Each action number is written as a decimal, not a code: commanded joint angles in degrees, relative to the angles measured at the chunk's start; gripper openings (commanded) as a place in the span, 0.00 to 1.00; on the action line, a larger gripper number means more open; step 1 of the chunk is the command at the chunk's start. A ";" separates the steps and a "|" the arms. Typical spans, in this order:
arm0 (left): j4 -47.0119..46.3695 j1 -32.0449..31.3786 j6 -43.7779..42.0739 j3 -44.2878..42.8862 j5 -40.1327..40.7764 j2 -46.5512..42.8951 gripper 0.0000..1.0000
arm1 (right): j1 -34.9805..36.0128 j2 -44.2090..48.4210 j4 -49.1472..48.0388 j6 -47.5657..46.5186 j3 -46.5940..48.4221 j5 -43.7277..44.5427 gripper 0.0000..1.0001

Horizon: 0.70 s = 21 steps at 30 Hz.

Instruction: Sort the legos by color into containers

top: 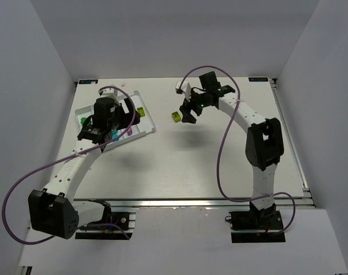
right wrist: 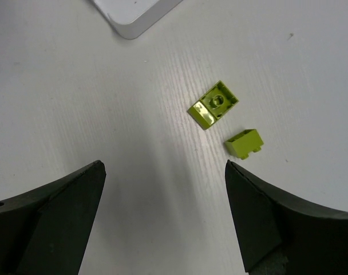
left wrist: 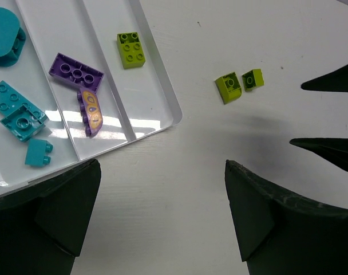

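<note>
The white tray (top: 148, 127) lies at the left. In the left wrist view its compartments (left wrist: 105, 23) hold several teal bricks (left wrist: 22, 117), two purple bricks (left wrist: 76, 70) and one yellow-green brick (left wrist: 131, 50), each colour in its own compartment. Two small yellow-green bricks (left wrist: 228, 87) (left wrist: 252, 79) lie on the table right of the tray, also in the right wrist view (right wrist: 214, 104) (right wrist: 244, 142). My left gripper (left wrist: 162, 189) is open and empty, high over the tray's near right corner (top: 109, 126). My right gripper (right wrist: 164, 172) is open and empty just right of the loose bricks (top: 188, 113).
The right gripper's dark fingertips (left wrist: 328, 83) reach into the left wrist view from the right. The tray's corner (right wrist: 137, 14) shows at the top of the right wrist view. White walls enclose the table on three sides.
</note>
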State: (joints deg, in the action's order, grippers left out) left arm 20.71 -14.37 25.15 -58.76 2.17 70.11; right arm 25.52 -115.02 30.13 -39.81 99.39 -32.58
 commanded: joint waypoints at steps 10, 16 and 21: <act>0.38 0.04 2.63 5.23 2.84 -9.10 0.98 | 5.77 -13.12 9.33 16.08 17.50 19.12 0.83; 1.18 -0.04 3.68 6.20 2.66 -9.64 0.98 | 5.95 -16.19 8.64 21.78 18.20 22.11 0.81; 1.79 0.04 4.30 6.38 2.92 -10.43 0.98 | 6.21 -20.59 9.25 25.57 22.24 23.53 0.80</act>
State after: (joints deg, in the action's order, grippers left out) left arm 22.02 -14.37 28.64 -52.88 4.10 61.63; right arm 31.33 -133.95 39.03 -18.33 117.89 -10.72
